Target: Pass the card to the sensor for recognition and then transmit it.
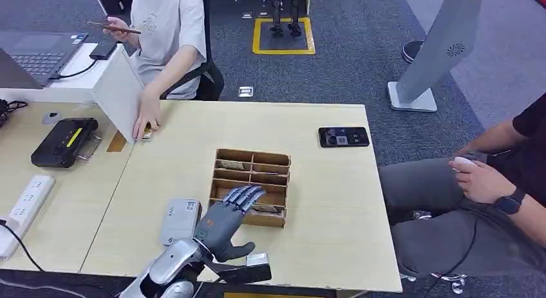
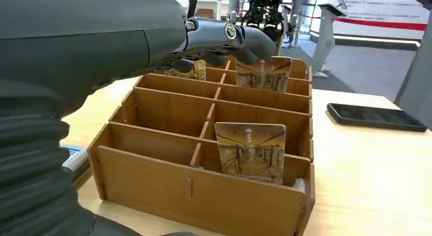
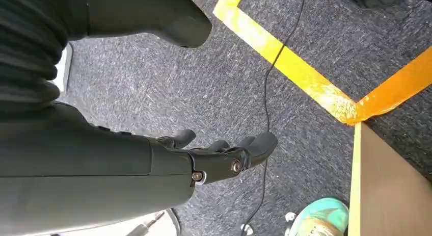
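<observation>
while left hand (image 1: 225, 217) hovers spread over wooden organizer (image 2: 153, 182), three cards seemingly, right hand (image 3: 219, 157) open, empty

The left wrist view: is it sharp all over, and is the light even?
Left wrist view: the patterned card in the wooden divided box is sharp; the grey left hand close to the lens is softer, the far background bright. Head view: flat, even light, faint shadows.

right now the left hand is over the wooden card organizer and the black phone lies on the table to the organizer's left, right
Not quite. The left hand is over the wooden card organizer, but the black phone lies on the table to the organizer's right, toward the far edge, not its left. The head view shows this.
</observation>
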{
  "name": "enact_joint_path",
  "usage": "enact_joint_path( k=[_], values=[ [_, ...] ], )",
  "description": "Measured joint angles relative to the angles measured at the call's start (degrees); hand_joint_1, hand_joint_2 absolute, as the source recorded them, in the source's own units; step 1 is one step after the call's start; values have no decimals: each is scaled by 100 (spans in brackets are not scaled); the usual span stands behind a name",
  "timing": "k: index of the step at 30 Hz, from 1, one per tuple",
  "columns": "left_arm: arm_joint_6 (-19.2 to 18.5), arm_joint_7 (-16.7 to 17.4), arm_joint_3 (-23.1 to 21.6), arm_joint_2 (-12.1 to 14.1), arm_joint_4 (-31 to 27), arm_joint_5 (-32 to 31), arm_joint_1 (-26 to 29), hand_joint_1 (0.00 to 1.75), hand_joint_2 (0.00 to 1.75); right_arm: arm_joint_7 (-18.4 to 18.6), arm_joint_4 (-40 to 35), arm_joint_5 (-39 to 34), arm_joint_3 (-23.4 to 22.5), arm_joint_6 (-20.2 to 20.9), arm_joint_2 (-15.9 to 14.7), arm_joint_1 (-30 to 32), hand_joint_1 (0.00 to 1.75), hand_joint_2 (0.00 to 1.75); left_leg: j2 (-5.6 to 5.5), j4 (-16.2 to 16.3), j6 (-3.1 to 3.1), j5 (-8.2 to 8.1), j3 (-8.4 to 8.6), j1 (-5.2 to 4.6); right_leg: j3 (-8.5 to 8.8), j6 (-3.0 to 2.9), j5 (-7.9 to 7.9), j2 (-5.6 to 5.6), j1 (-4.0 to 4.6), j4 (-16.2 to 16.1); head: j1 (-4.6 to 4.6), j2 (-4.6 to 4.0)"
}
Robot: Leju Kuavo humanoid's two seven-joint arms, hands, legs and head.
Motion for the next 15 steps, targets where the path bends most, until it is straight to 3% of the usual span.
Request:
enact_joint_path(
  k=[15],
  values=[
    [2,-50,0,-101,15,173,-1,0,175,7,-7,-33,15,2,0,0,0,175,0,0,0,0,1,0,0,0,0,0,0,0,2,0]
  ],
)
